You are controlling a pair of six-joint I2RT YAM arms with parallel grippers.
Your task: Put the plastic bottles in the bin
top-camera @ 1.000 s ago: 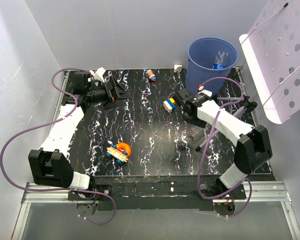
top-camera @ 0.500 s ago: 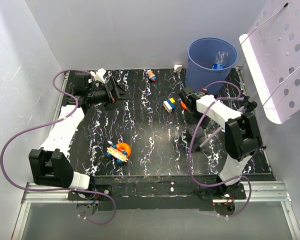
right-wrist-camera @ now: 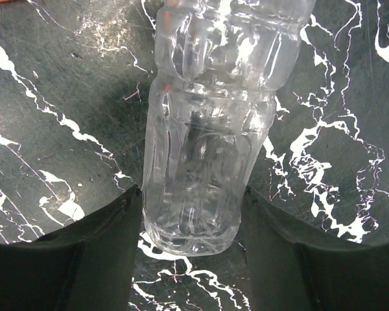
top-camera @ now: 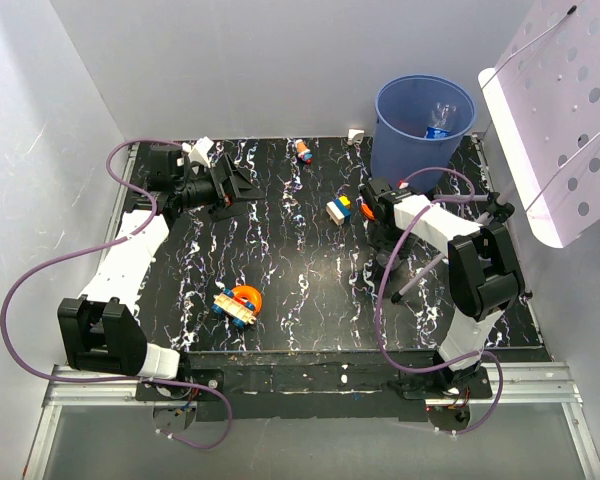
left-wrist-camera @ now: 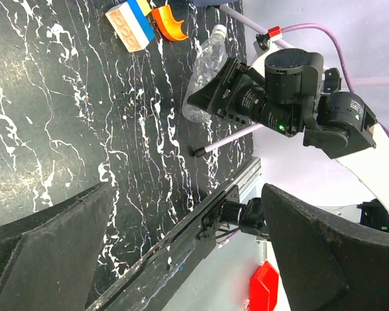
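Note:
A plain clear bottle lies on the black marbled table; it also shows in the left wrist view and dimly in the top view. My right gripper points down at it, with a finger pressed on each side of its base end. The blue bin stands at the back right with a blue-labelled bottle inside. My left gripper hangs wide open and empty at the back left, and its own view shows only table and rail between its fingers.
A yellow-blue block and an orange piece lie just left of the bottle. An orange and wooden toy sits front centre. A small orange-blue toy is at the back. A white perforated panel leans at the right.
My right arm has folded its elbow back and tipped its gripper down onto the clear bottle. The left arm has not moved.

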